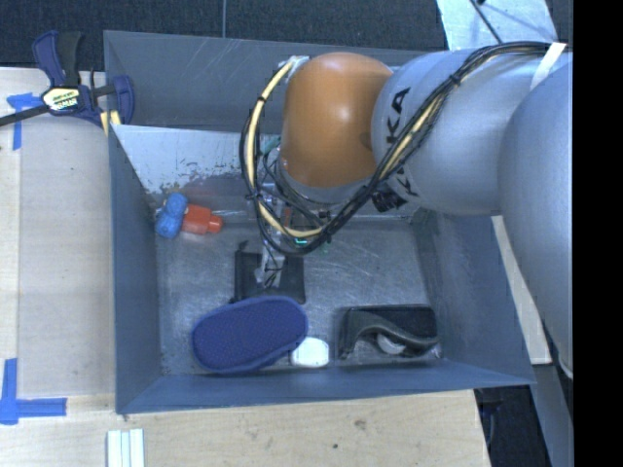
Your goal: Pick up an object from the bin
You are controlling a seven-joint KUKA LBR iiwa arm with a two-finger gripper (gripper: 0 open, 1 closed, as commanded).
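hand (270,269), grip unreadable, near one blue oval pad (248,334); one white lump (311,353), one black case (389,331).

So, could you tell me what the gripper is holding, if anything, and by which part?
Cannot be told: the gripper sits low, just beside the blue oval pad, its tip in shadow.

Dim, shadowed bin floor (382,261); sheen on orange cover (326,115).

Single camera, up above my bin (131,280), looking down, tilted a little to one side. Close in: the bin's rim runs near the frame edges at 12 and 6 o'clock. My arm (467,134) crosses in from 3 o'clock, nearest the lens.
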